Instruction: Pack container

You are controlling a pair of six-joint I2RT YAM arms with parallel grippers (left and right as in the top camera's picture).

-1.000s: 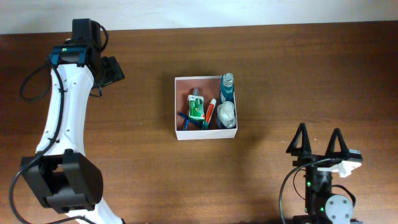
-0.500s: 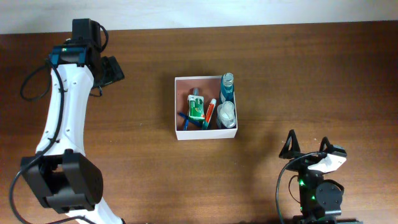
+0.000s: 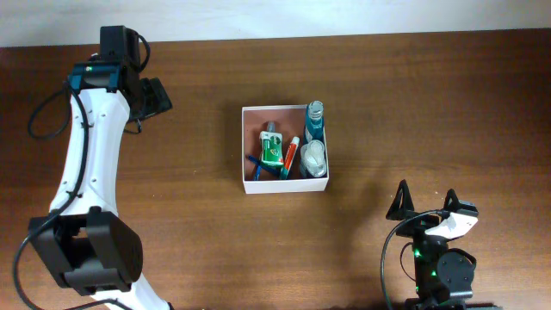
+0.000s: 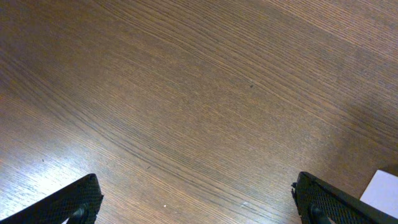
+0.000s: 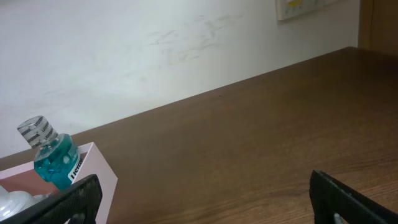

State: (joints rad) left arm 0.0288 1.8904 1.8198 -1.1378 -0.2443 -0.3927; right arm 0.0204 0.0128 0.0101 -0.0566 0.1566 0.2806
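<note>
The container (image 3: pixel 284 186), a shallow white-walled square box, sits mid-table. In it lie a blue mouthwash bottle (image 3: pixel 315 120), a green tube (image 3: pixel 272 148), a red-and-white tube (image 3: pixel 292 155) and a clear bottle (image 3: pixel 313 158). My left gripper (image 3: pixel 153 96) stands open over bare wood at the far left, well away from the box. In the left wrist view the left gripper (image 4: pixel 199 208) is empty, with a white container corner (image 4: pixel 382 190) at the right edge. My right gripper (image 3: pixel 425 200) is open near the front right. In its own view the right gripper (image 5: pixel 208 205) holds nothing; the container (image 5: pixel 93 168) and the bottle (image 5: pixel 53 155) show at left.
The brown wooden table (image 3: pixel 430 95) runs back to a pale wall (image 5: pixel 155 50). A black cable (image 3: pixel 39 116) loops beside the left arm at the far left edge.
The right gripper has lowered and turned slightly, then stopped. The left arm and the container's contents have not moved.
</note>
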